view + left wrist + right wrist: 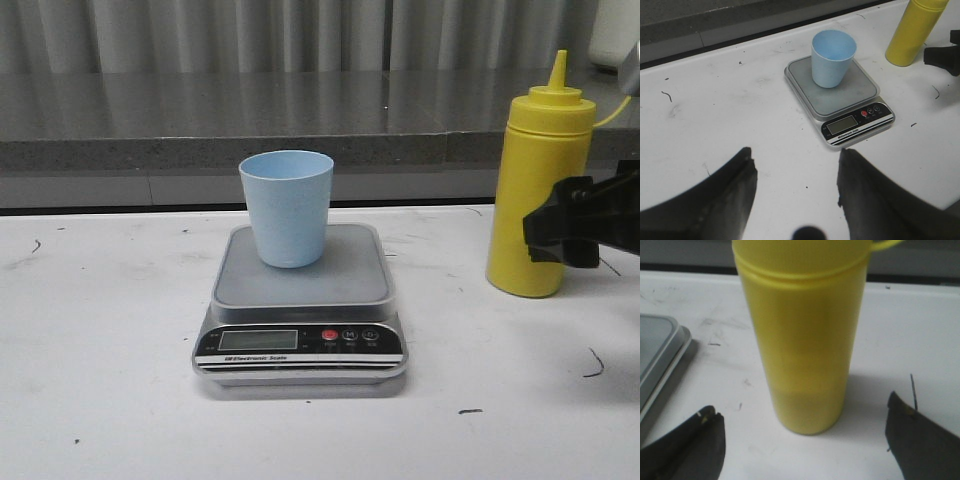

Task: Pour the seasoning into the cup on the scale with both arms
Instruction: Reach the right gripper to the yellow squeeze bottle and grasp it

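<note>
Right gripper (802, 445) is spread wide just short of the seasoning (538, 190), so I'd slide in square before clamping mid-body; left gripper (797, 185) hangs open too.

seasoning (805, 340) nozzle cut off in wrist views; scale (300, 310) display unreadable

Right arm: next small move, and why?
Probably advance the right gripper a little, then close on the seasoning bottle. Its fingers are open either side, not touching, and the bottle stands upright on the table; the cup already sits on the scale.
</note>
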Controlling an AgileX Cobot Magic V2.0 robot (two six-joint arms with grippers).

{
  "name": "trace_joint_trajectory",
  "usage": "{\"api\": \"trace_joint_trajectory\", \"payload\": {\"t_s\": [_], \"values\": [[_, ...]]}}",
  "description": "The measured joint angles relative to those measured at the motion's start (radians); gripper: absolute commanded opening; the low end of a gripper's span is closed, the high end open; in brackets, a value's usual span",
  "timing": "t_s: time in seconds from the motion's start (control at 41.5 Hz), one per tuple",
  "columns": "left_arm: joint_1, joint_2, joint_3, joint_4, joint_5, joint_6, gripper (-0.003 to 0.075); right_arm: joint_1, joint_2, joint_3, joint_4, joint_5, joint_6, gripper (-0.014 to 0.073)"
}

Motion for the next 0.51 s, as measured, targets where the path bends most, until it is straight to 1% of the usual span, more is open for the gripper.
{"api": "trace_joint_trajectory", "payload": {"t_s": [0.072, 0.193, 0.506], "values": [[0.000, 0.000, 0.000, 0.000, 0.000, 0.000, 0.0368, 0.000, 0.029, 0.000, 0.000, -0.077, 0.000, 0.0664], [0.000, 0.000, 0.000, 0.000, 0.000, 0.000, 0.0369, 0.000, 0.087, -0.021, 0.000, -0.160, 0.002, 0.0664], [0.000, 0.000, 0.000, 0.000, 0.000, 0.000, 0.0368, 0.000, 0.220, -0.137, 0.012, -0.196, 0.028, 0.0664]]}}
